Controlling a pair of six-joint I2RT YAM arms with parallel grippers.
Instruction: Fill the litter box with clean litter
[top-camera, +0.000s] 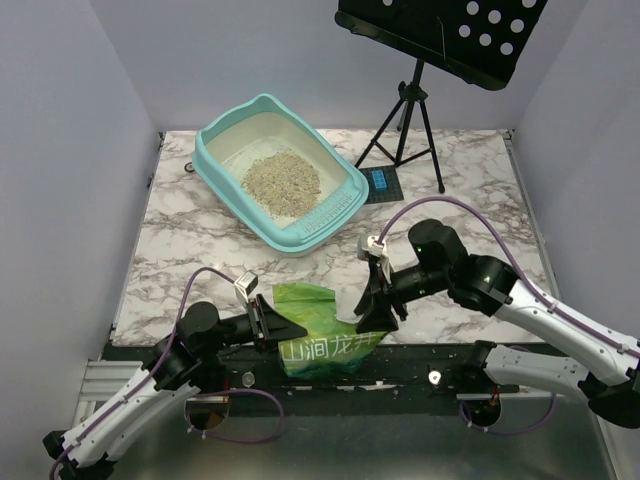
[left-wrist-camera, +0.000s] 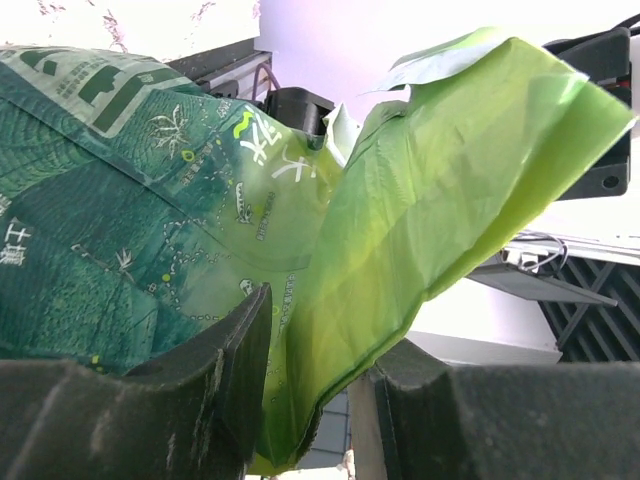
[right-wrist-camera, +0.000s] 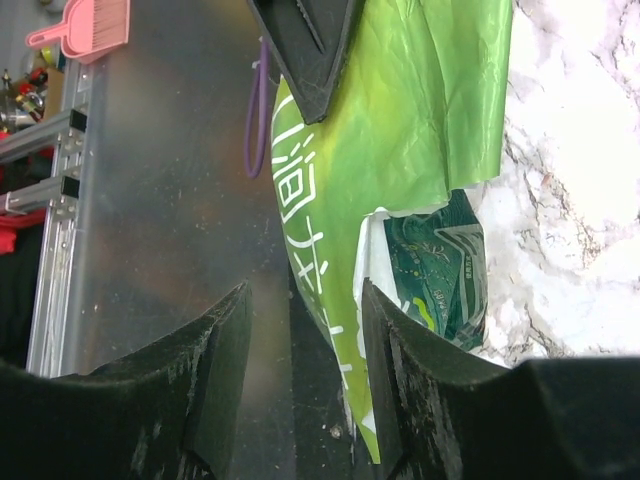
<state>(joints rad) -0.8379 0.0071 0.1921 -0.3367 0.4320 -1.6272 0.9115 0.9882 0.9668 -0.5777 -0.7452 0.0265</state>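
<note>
The light-teal litter box (top-camera: 214, 172) stands at the back left of the marble table, with a pile of beige-grey clean litter (top-camera: 282, 182) inside it. A crinkly green foil bag (top-camera: 322, 342) is held up above the table's near edge between my two arms. My left gripper (top-camera: 290, 328) is at the bag's left side. In the left wrist view (left-wrist-camera: 315, 335) its jaws stand apart, with a fold of the bag (left-wrist-camera: 430, 180) hanging between them. My right gripper (top-camera: 372, 318) is at the bag's right side. It is open (right-wrist-camera: 305, 300), and the bag's edge (right-wrist-camera: 390, 120) lies by one finger.
A black music stand on a tripod (top-camera: 410, 110) stands at the back right of the litter box. A small blue device (top-camera: 381, 183) lies by the tripod's feet. A metal rail runs below the near table edge. A pink dustpan (right-wrist-camera: 90, 22) lies off the table.
</note>
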